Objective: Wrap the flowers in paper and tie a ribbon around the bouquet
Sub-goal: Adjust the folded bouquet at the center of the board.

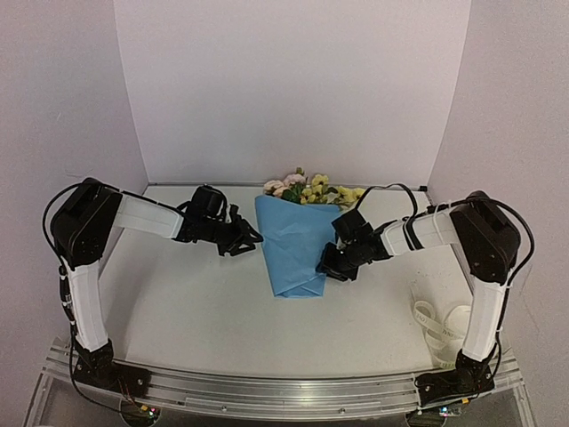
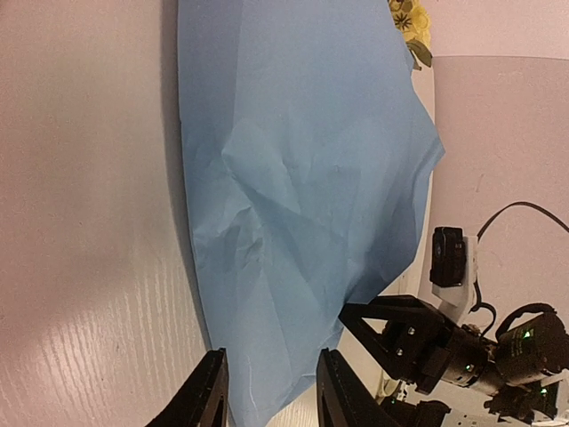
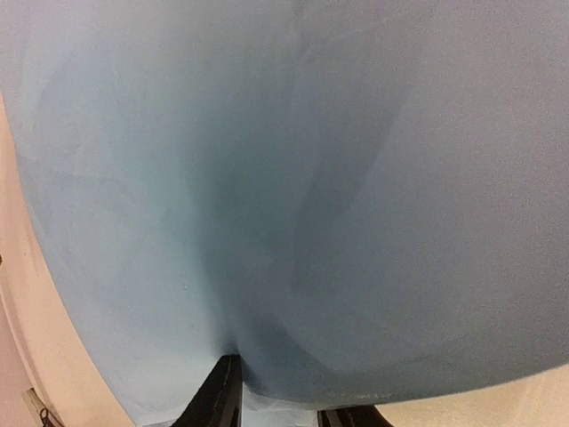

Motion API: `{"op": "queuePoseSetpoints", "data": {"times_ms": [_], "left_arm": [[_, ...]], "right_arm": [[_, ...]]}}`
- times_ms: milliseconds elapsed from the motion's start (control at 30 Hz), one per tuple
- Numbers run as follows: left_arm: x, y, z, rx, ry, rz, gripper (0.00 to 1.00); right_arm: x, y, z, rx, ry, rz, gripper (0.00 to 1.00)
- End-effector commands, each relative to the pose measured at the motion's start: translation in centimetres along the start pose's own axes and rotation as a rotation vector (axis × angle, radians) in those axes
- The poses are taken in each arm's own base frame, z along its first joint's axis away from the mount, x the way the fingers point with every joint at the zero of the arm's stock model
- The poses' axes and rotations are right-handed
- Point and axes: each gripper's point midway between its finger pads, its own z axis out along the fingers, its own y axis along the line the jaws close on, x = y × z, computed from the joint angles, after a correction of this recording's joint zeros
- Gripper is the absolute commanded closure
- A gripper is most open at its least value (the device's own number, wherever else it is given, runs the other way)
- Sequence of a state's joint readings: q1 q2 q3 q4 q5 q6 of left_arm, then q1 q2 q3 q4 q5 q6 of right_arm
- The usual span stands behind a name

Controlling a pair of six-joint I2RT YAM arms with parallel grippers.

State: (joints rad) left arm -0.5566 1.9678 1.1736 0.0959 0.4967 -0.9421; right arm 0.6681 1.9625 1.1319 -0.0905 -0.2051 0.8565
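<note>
A pale table (image 1: 191, 307) stands inside plain white walls (image 1: 284, 89), with both arms reaching in toward its middle. The left gripper (image 2: 274, 396) sits low at the left edge of the bouquet (image 1: 293, 253), its jaws partly open with the paper's narrow lower end lying between them, unclamped. The bouquet lies flat at the centre of the table as a blue cone, narrow end toward the arms. The flowers (image 1: 307, 189), pink and yellow, show past its wide rim near the back wall. The right gripper (image 3: 283, 407) is pressed against the cone's right edge. Blue paper (image 3: 293, 196) fills its wrist view and dips between the fingertips, but I cannot tell whether it is pinched. The ribbon (image 1: 442, 325) lies in loose loops at the table's right front, well apart from the bouquet.
</note>
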Motion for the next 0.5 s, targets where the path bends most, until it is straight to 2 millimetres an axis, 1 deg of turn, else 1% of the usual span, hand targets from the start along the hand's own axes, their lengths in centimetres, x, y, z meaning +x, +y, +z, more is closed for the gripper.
{"op": "queuePoseSetpoints", "data": {"times_ms": [0,100,233,333,467], "left_arm": [[-2.1,-0.4,-1.5,-0.001,-0.074,-0.002,0.64],[-2.9,0.2,-2.2,-0.014,-0.101,-0.016,0.64],[-3.5,1.2,-2.3,-0.053,-0.100,-0.004,0.64],[-3.7,3.0,-2.4,-0.140,-0.108,0.001,0.64],[-3.8,5.2,-2.7,-0.195,-0.106,-0.019,0.64]], "right_arm": [[2.3,-1.3,2.4,0.096,0.116,-0.074,0.71],[2.0,-0.1,3.1,0.135,0.134,-0.134,0.71],[2.2,1.9,4.4,0.143,0.165,-0.180,0.75],[2.6,3.7,5.3,0.127,0.178,-0.213,0.76],[3.2,6.3,6.2,0.100,0.194,-0.246,0.79]]}}
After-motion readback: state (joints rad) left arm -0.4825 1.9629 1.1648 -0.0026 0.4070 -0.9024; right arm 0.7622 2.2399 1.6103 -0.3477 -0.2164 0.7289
